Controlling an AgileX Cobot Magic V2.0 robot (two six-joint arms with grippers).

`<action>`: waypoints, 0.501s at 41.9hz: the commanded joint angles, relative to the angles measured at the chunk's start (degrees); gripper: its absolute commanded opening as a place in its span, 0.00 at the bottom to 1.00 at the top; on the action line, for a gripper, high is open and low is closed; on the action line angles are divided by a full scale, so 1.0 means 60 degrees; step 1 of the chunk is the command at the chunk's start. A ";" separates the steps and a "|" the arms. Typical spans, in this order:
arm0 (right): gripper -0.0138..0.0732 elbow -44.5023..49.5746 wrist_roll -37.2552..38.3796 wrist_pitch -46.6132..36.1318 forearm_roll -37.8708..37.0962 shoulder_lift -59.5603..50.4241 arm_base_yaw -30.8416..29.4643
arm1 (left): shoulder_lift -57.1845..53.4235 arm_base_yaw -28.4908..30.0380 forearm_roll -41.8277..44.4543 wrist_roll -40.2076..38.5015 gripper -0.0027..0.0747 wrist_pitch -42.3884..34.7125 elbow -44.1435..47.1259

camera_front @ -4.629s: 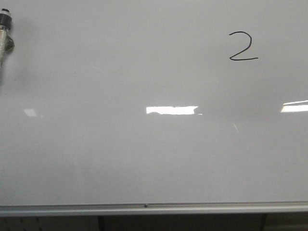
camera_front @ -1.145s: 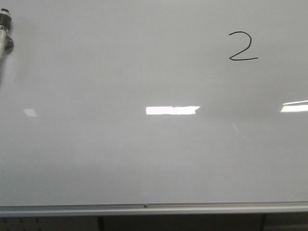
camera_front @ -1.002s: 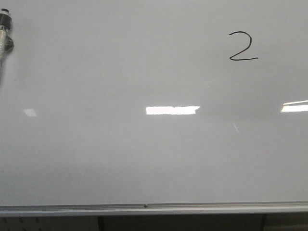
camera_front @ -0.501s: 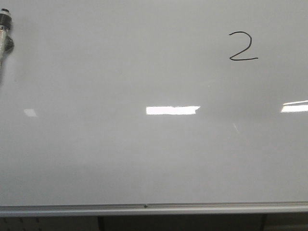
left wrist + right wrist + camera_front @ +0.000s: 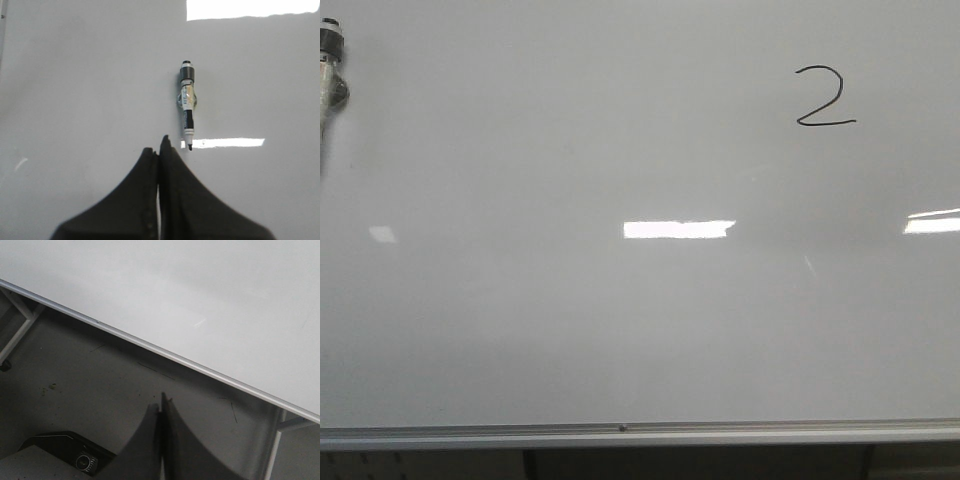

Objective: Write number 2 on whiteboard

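A black 2 stands on the whiteboard, high up and toward the right in the front view, with a curved top and a flat base stroke. The board fills nearly the whole of that view, and a silver rail runs along its lower edge. A marker lies on the board at the far left edge of the front view, well apart from the 2; only part of it shows there. The left wrist view shows the marker whole, uncapped, its dark tip just beside the left gripper but seemingly not touching it. The left jaws are pressed together with nothing between them. The right gripper hangs off the board, below the rail and over a dark floor, its jaws likewise pressed together and holding nothing. A dark object with a small round dial sits near it, too cut off to identify.
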 commanded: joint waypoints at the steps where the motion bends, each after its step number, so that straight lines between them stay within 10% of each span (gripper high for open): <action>1: 0.08 -0.0243 -0.0047 -0.0633 -0.0116 0.0048 -0.0081 | -0.0186 0.0134 -0.0115 0.0001 0.01 -0.0811 0.0225; 21: 0.08 -0.0243 -0.0047 -0.0633 -0.0116 0.0048 -0.0081 | -0.0186 -0.0346 -0.0075 -0.0011 0.01 -0.0811 0.0225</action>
